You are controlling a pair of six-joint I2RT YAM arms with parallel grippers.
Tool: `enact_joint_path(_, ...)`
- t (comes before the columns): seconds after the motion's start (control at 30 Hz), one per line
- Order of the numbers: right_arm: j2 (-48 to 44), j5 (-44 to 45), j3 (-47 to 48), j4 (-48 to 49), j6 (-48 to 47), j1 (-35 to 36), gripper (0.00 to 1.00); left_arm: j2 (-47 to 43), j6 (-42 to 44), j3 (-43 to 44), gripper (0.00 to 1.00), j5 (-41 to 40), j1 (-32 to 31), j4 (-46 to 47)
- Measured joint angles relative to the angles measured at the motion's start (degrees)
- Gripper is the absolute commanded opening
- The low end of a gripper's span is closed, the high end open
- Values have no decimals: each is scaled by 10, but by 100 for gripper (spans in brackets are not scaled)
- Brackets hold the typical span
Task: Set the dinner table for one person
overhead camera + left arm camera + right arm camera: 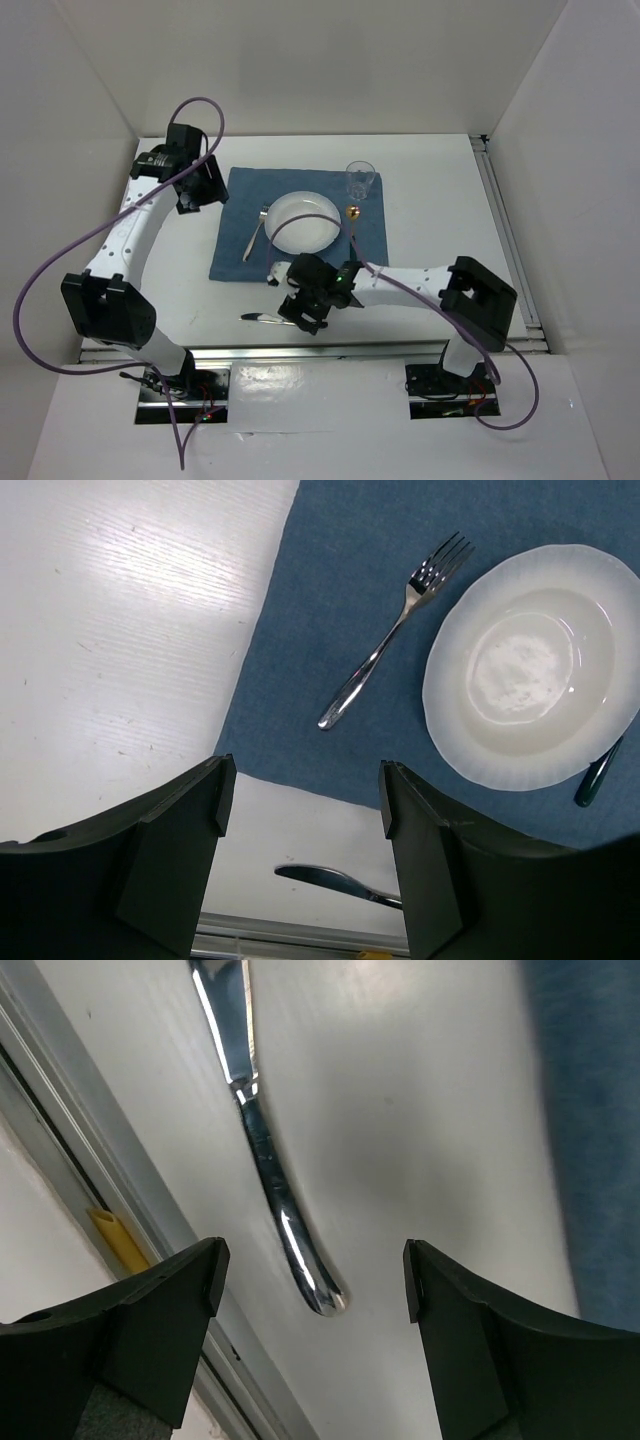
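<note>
right tool spread above knife near dinner table front edge, left tool spread beside placemat

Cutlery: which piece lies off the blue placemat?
The knife, on the bare dinner table near the front edge, below the open right gripper. The fork lies on the placemat beside the plate.

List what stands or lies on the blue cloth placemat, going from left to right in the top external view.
In order: silver metal fork → round white shallow plate → spoon → clear drinking glass.
</note>
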Motion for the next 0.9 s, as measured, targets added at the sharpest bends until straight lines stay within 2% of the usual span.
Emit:
enact_joint_path(0.17,48,1,0,4,-14,38,81,-9,0,0,76,-2,7,0)
enact_joint_path(0.23,57,2,0,14,-14,47,76,-9,0,0,76,-2,8,0)
enact_joint_path(0.53,78,39,2,70,-6,56,68,-9,0,0,76,-1,13,0)
enact_joint_path(0.8,105,42,24,101,-3,57,51,-9,0,-4,76,-1,19,0)
enact_joint_path(0.9,111,40,27,117,-3,57,36,-9,0,-8,76,-1,19,0)
